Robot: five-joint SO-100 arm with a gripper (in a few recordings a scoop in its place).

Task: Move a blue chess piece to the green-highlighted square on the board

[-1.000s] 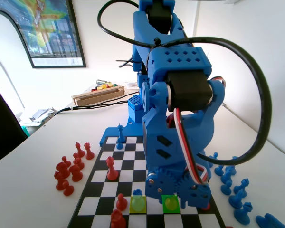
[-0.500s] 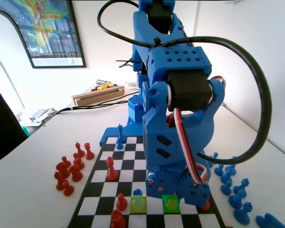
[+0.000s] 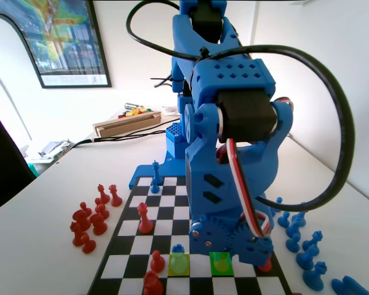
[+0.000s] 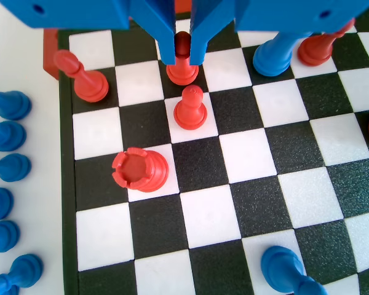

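Tall blue plastic chess piece (image 3: 178, 248): stands on the board in the fixed view, on the lime square (image 3: 179, 264), to the left of the end effector and apart from it.
White worktop (image 3: 43, 246): carries the board and loose pieces on both sides of it.
Blue robot arm (image 3: 230, 153): bent low over the right half of the board in the fixed view.
Black-and-white chequered board (image 3: 172, 212): lies flat before the arm's base.
Bright green-highlighted square (image 3: 221, 263): in the same row as the lime square, one white square between them, at the foot of the arm.
End effector (image 4: 182, 54): narrow, its jaws standing either side of the head of a red pawn (image 4: 182, 69); whether they press on it cannot be told.
Red castle-topped piece (image 4: 139, 169): in the wrist view, on the board near its left edge.
Second red pawn (image 4: 190, 108): in the wrist view, upright on a white square just below the one between the jaws.
Spare red pieces (image 3: 89, 218): clustered on the worktop left of the board in the fixed view.
Spare blue pieces (image 3: 304, 246): on the worktop right of the board in the fixed view.
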